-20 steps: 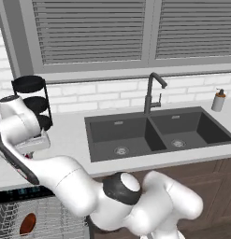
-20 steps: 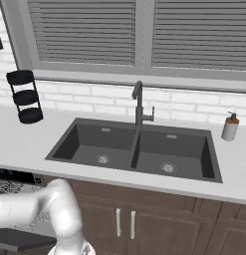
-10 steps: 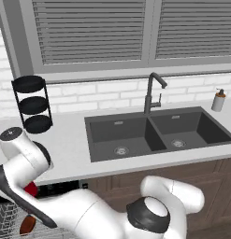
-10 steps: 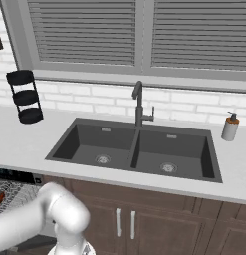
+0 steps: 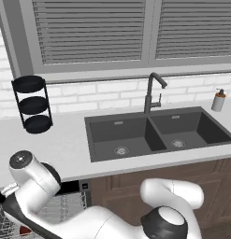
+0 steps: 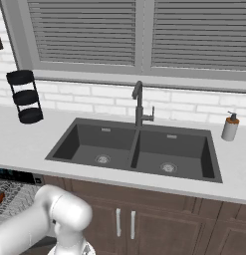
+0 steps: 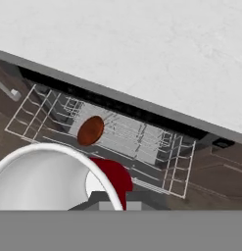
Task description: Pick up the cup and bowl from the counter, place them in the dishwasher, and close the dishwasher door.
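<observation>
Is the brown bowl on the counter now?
No, the bowl lies in the wire rack of the dishwasher, below the counter.

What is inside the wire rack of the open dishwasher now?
In the hand view, the reddish-brown bowl lies in the grey wire rack. The red cup, held at the claw, covers the rack's near part, so what lies there cannot be seen.

- The small red tapered cup with white rim (image 7: pixel 110 179) is cut off by the hand view's bottom; the finger tips holding it are hidden.
- The grey wire dishwasher rack (image 5: pixel 65 205) lies partly behind the white arm.
</observation>
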